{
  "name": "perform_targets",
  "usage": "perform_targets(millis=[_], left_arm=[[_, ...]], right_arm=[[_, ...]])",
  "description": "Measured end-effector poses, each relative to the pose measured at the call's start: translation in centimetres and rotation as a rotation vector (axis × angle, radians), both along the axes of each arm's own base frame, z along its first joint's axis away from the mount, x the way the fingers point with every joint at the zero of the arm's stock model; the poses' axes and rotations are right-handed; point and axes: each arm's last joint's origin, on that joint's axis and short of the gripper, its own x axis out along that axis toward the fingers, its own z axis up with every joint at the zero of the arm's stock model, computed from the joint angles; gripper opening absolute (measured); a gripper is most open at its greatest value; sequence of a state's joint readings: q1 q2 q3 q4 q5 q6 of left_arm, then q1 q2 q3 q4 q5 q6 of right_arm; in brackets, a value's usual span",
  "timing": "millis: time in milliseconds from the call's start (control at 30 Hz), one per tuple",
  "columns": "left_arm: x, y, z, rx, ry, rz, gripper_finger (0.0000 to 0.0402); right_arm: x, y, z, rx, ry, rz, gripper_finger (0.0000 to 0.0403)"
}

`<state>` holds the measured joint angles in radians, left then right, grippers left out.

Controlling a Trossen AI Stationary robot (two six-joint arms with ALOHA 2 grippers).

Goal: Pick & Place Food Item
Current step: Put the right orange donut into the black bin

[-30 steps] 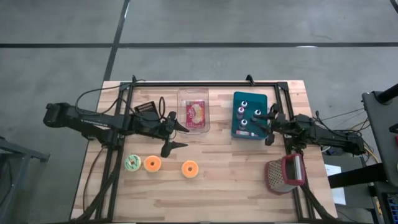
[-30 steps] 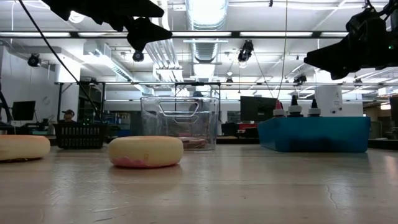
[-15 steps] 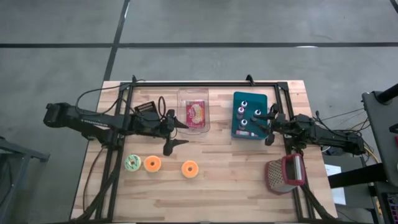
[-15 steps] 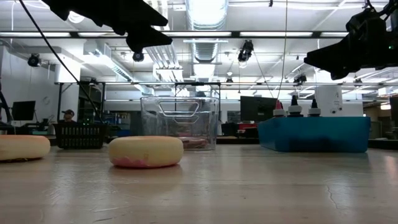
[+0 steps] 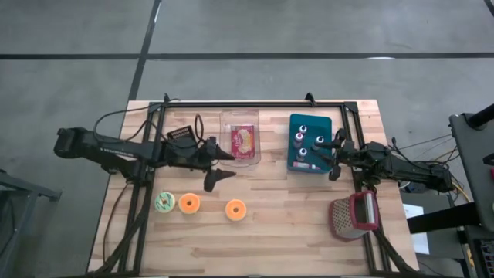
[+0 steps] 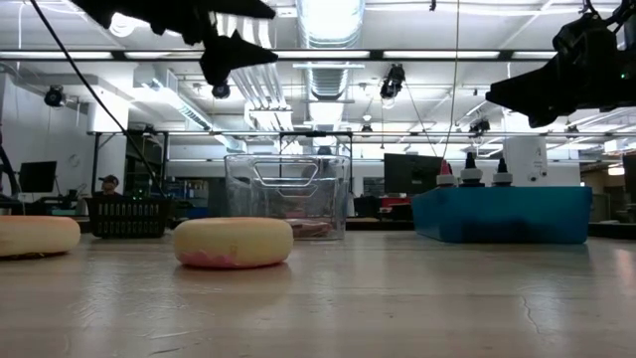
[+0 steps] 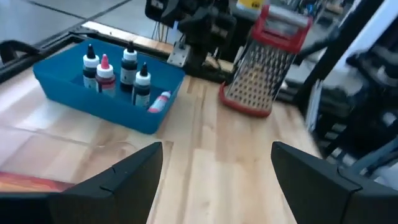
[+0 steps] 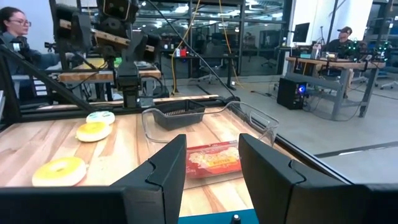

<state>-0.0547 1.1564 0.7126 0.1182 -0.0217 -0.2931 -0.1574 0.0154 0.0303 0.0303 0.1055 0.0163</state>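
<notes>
A red food package [image 5: 244, 140] lies flat in a clear container [image 5: 241, 158] at the table's far middle; it also shows in the right wrist view [image 8: 213, 158]. Three doughnuts rest flat near the front: a green one [image 5: 164, 202] and two orange ones [image 5: 189, 203] [image 5: 235, 209]. My left gripper [image 5: 224, 164] is open and empty, above the table just left of the container's near corner. My right gripper [image 5: 336, 156] is partly shut and empty, above the right edge of the blue bin [image 5: 310, 144].
The blue bin holds several small bottles [image 7: 118, 68]. A black basket [image 5: 180, 135] stands at the far left and a red-handled grater [image 5: 353, 216] at the near right. A black frame [image 5: 255, 104] runs along the table's far edge. Bare wood lies between the doughnuts and the grater.
My left gripper has tipped a little and risen slightly in the low view, staying open and empty beside the container.
</notes>
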Motion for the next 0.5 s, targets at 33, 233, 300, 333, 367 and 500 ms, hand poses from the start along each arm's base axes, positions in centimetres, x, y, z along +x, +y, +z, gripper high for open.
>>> perform_targets(millis=[33,233,300,333,367,500], left_arm=[[0.1,0.0,0.3,-0.014,-0.008,0.004,0.0304],[0.0,-1.1,1.2,0.102,0.069,-0.084,0.0304],[-0.2,-1.5,1.2,0.118,0.117,-0.082,0.0304],[-0.3,-1.6,1.2,0.12,0.137,-0.066,0.0304],[-0.4,-1.7,1.1,0.118,0.149,-0.036,0.0304],[-0.4,-2.1,1.4,0.086,0.143,0.045,0.0304]], right_arm=[[0.0,0.0,0.0,0.002,0.0,0.0,0.0141],[0.0,0.0,0.0,0.0,0.0,0.0,0.0141],[0.0,0.0,0.0,0.0,0.0,0.0,0.0141],[0.0,0.0,0.0,0.001,0.0,0.0,0.0141],[0.0,0.0,0.0,0.002,-0.001,0.0,0.0141],[0.0,0.0,0.0,0.001,0.0,0.0,0.0141]])
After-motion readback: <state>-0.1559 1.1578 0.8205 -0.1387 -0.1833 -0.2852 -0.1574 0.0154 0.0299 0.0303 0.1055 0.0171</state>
